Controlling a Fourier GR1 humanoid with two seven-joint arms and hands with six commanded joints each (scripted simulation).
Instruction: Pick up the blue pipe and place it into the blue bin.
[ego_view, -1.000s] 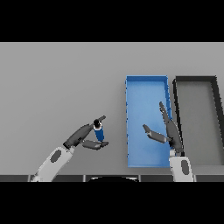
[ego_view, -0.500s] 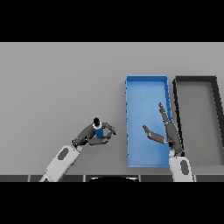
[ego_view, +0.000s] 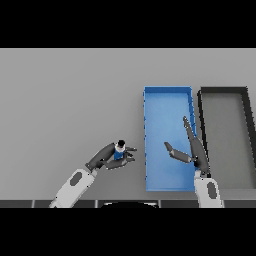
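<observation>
The blue pipe (ego_view: 119, 151), a short blue piece with a pale end cap, is held in my left hand (ego_view: 106, 156), whose fingers and thumb curl round it. Hand and pipe hover over the grey table a short way left of the blue bin (ego_view: 149, 100). That bin is a long open rectangular tray with nothing visible inside. My right hand (ego_view: 192, 149) hangs over the bin's right half with straight fingers and the thumb spread, holding nothing.
A dark grey bin (ego_view: 224, 91) of the same shape stands right beside the blue one, on its right. The grey table (ego_view: 65, 100) stretches away to the left and to the back.
My left hand has carried the blue pipe to the right, closer to the blue bin. The right hand has barely moved.
</observation>
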